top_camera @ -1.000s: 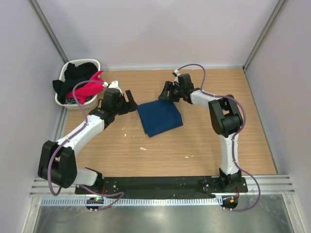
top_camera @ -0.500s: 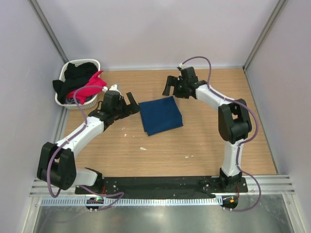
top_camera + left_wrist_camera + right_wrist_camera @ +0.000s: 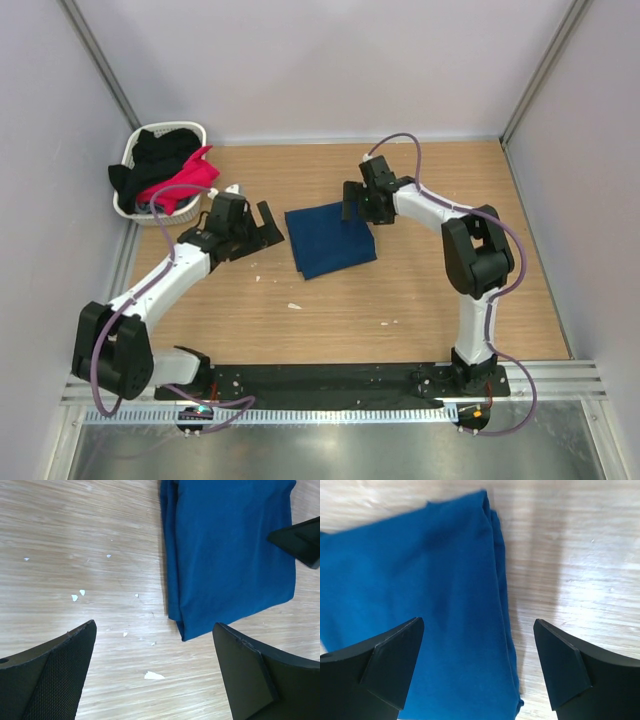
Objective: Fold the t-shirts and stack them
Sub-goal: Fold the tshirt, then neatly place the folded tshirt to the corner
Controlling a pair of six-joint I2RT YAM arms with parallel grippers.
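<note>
Top external: the folded navy t-shirt (image 3: 330, 240) lies on the table (image 3: 430, 290). Your left gripper (image 3: 267, 224) beside it and right gripper (image 3: 359, 206) over its far edge are spread, empty. Lift straight up; don't drag the fold.

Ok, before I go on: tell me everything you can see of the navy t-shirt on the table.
The navy t-shirt lies folded into a flat, roughly square packet on the wooden table, turned slightly askew. The fabric looks soft and matte, with stacked layers showing along its edges and no print visible. The open right gripper hangs over its far right corner, and the open left gripper sits just off its left side. Neither grips it.
</note>
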